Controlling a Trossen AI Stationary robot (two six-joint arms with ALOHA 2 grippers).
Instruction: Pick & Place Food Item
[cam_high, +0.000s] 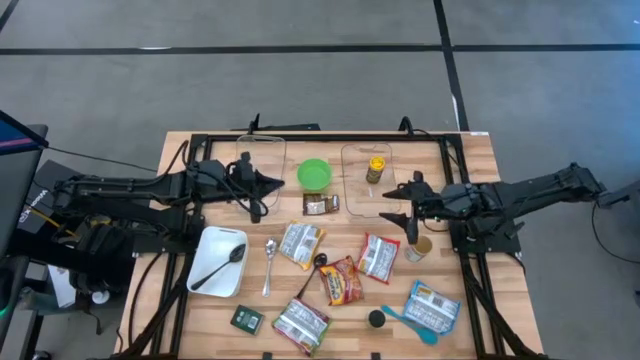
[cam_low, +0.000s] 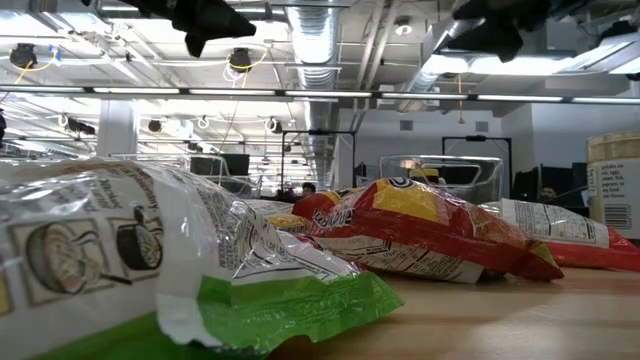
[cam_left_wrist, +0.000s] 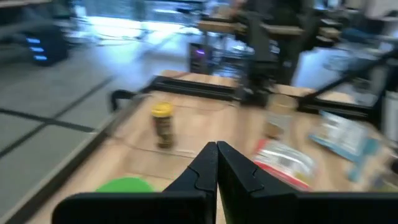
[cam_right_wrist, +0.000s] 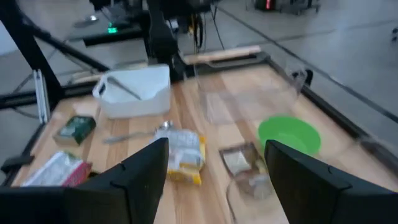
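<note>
High view: one green bowl (cam_high: 314, 174), two spoons (cam_high: 270, 262)

Low view: green-edged packet (cam_low: 150, 270) cut off at pic edge, hides most of table behind. Beside red snack bag (cam_low: 430, 235), tub (cam_low: 612, 185) cut off. Packet print (cam_high: 300, 243) by green bowl (cam_high: 314, 174) too small to read.

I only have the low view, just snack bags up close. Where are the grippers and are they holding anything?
Observer: High view: the left gripper hangs shut and empty beside the green bowl.
Operator: And the right?
Observer: The right gripper is open, empty, at the clear container holding a yellow-lidded jar.
Operator: Anything else near the bowl?
Observer: A small brown packet lies just in front of it.
</note>
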